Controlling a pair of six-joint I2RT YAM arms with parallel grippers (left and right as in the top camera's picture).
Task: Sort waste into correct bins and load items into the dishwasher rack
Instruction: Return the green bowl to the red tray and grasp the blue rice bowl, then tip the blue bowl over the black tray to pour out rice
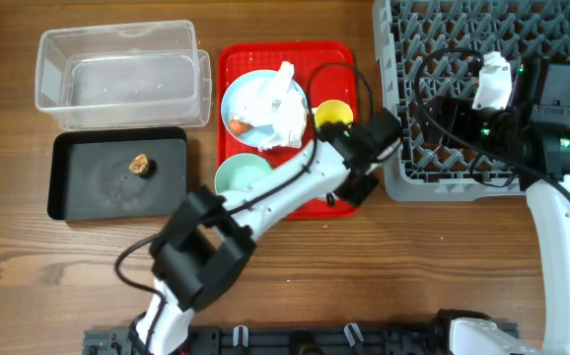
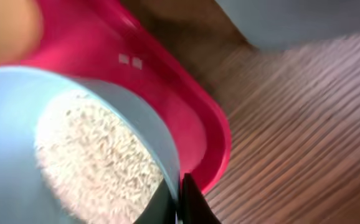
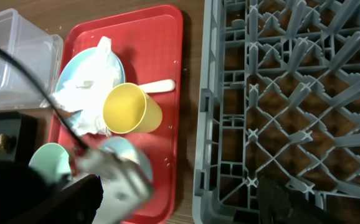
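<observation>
My left gripper (image 2: 183,199) is shut on the rim of the pale blue bowl (image 2: 18,143), which holds white rice (image 2: 99,155), at the front right corner of the red tray (image 1: 285,54). In the overhead view the left gripper (image 1: 349,189) covers that bowl. My right gripper (image 3: 167,205) is open and empty above the left edge of the grey dishwasher rack (image 1: 482,30). The tray also holds a pale blue plate (image 1: 241,94) with crumpled napkins (image 1: 280,104) and a carrot piece (image 1: 238,126), a yellow cup (image 1: 331,113), a white spoon (image 3: 161,86) and a mint-green bowl (image 1: 241,176).
The clear tub (image 1: 117,79) stands at the back left. The black tray (image 1: 78,197) in front of it holds a brown food lump (image 1: 141,165). A strip of bare wood separates the red tray from the rack.
</observation>
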